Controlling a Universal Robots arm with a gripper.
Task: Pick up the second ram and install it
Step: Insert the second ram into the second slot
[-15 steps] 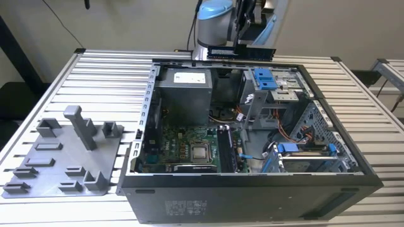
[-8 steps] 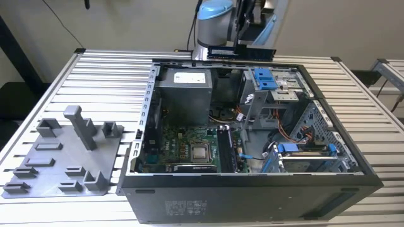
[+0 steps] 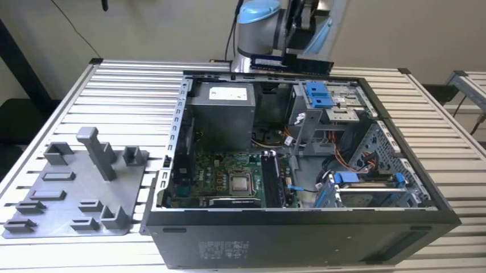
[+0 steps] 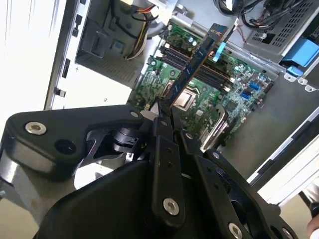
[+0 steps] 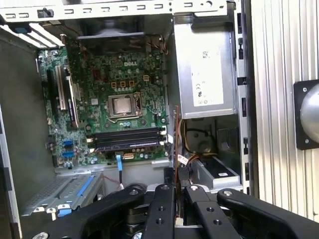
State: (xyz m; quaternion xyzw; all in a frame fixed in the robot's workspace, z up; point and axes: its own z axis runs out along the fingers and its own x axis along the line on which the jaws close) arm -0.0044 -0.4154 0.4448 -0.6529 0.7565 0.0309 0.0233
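Note:
My gripper [image 3: 297,52] hangs above the far rim of the open computer case [image 3: 304,227], shut on the second ram [image 3: 292,63], a dark blue-green stick held level in the exterior view. In the second wrist view the ram [image 4: 197,59] runs out from between the black fingers [image 4: 160,130] over the green motherboard [image 4: 234,79]. In the first wrist view it shows edge-on as a thin strip [image 5: 176,144] above the gripper [image 5: 178,191]. The long black memory slots [image 5: 127,139] lie beside the processor socket [image 5: 123,105], well below the stick.
A grey fixture plate [image 3: 76,193] with upright posts lies on the slatted table at the exterior view's left. Inside the case are the grey power supply [image 3: 222,114], blue drive brackets [image 3: 320,95] and loose cables [image 3: 357,162]. The case walls ring the motherboard.

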